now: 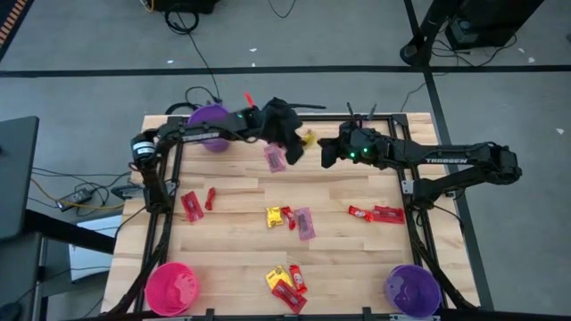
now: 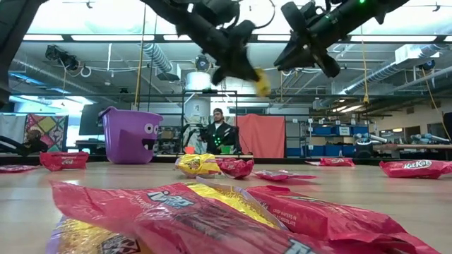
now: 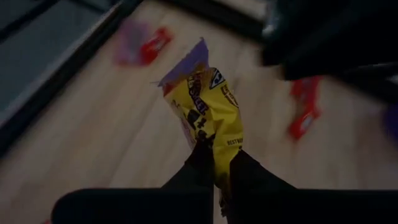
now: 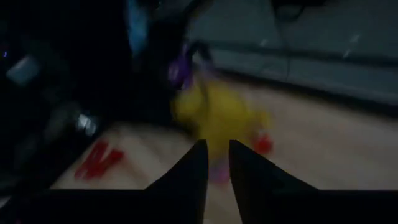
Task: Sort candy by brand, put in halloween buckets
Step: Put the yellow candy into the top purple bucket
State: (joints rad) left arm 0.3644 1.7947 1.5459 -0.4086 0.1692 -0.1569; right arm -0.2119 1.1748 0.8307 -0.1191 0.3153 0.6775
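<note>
Candy: one yellow packet (image 3: 208, 115), clamped by its lower end between the left gripper's (image 3: 216, 168) fingers and held in the air over the table's far side, just right of the far purple bucket (image 1: 210, 117).

Right gripper (image 1: 328, 152): close beside the packet, facing it; in its wrist view the fingers stand a narrow gap apart with nothing between them.

Remaining candy: loose on the table (image 1: 241, 259). A mauve packet (image 1: 275, 159) lies under the left arm; red bars (image 1: 375, 213) lie at the right side, and a mixed red and yellow pile (image 1: 287, 283) at the near edge.

Other buckets: pink bucket (image 1: 171, 287) at near left; second purple bucket (image 1: 412, 289) at near right.

Handling note: the step appears to be carrying the yellow packet to its bucket, or passing it across. Best to keep the pinch firm, since the packet is limp, and let go only when it is squarely over the chosen rim. The right arm should stay out of that path.

Writing: "KitKat" on a red bar (image 2: 415, 167) in the low view; "TROSSEN" on the right arm (image 1: 446, 161). The yellow packet's dark print cannot be read.
</note>
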